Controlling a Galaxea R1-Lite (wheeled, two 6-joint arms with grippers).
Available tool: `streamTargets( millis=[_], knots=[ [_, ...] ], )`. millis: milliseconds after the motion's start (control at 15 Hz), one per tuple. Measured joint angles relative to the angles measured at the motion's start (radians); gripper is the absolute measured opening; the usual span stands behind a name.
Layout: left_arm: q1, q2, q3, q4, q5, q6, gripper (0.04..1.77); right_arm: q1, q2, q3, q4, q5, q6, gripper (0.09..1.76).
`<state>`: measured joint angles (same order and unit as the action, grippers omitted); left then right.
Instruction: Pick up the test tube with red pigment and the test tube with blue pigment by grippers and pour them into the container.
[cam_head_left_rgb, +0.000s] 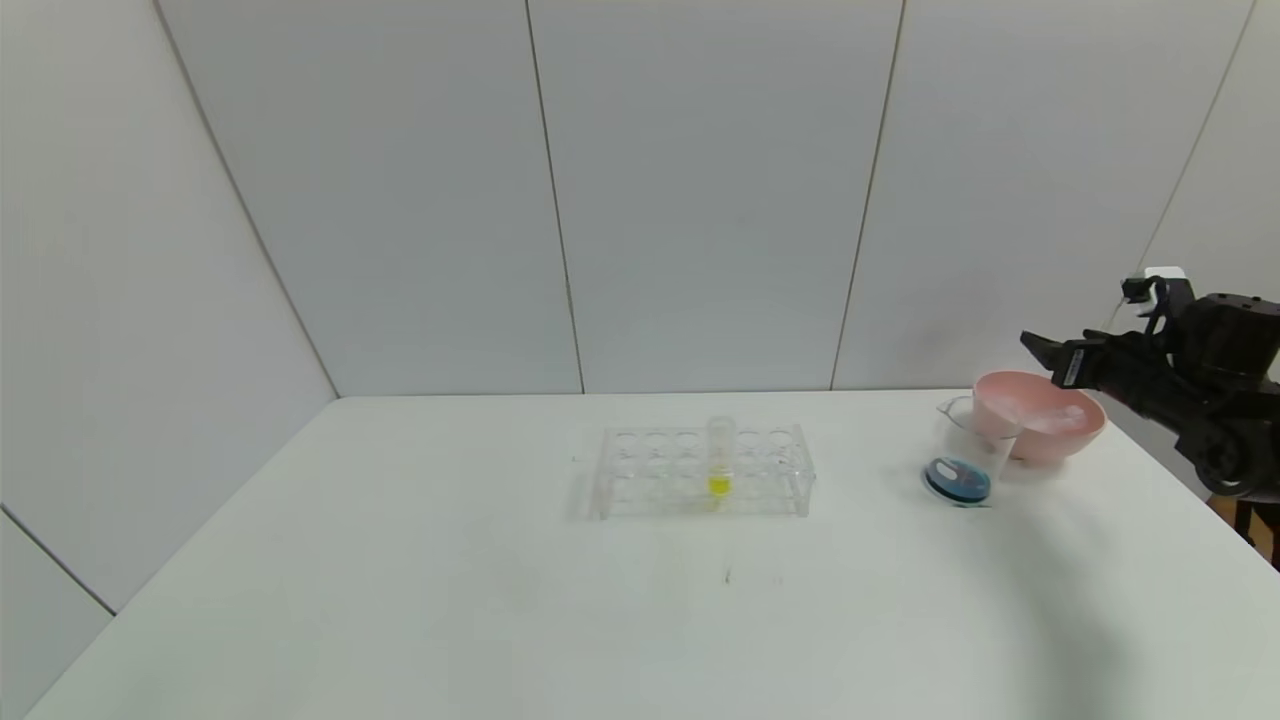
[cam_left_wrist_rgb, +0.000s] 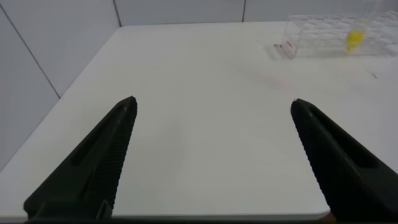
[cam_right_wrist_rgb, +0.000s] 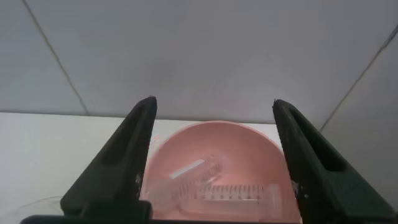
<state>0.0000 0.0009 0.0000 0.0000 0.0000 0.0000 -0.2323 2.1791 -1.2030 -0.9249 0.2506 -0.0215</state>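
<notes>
My right gripper hangs open just above the pink bowl at the table's far right, with nothing between its fingers. Two clear test tubes lie on their sides in that bowl. No red or blue pigment shows in them, so I cannot tell which is which. The container, a clear beaker with dark blue liquid at its bottom, stands right in front of the bowl on its left side. My left gripper is open over bare table near the left corner, outside the head view.
A clear tube rack stands mid-table with one yellow-liquid tube upright in it. White wall panels rise behind the table. The table's right edge runs close by the bowl.
</notes>
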Motion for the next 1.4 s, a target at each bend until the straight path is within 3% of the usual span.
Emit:
streamTargets(
  millis=[467, 733, 1400],
  knots=[
    [0.0, 0.0, 0.0, 0.0, 0.0, 0.0, 1.76, 0.227, -0.261, 0.256, -0.016, -0.05, 0.05, 1.56],
    [0.0, 0.0, 0.0, 0.0, 0.0, 0.0, 1.76, 0.301, -0.479, 0.436, -0.042, -0.092, 0.056, 1.62],
    [0.0, 0.0, 0.0, 0.0, 0.0, 0.0, 1.76, 0.214, -1.199, 0.843, -0.025, -0.113, 0.052, 1.68]
  ],
)
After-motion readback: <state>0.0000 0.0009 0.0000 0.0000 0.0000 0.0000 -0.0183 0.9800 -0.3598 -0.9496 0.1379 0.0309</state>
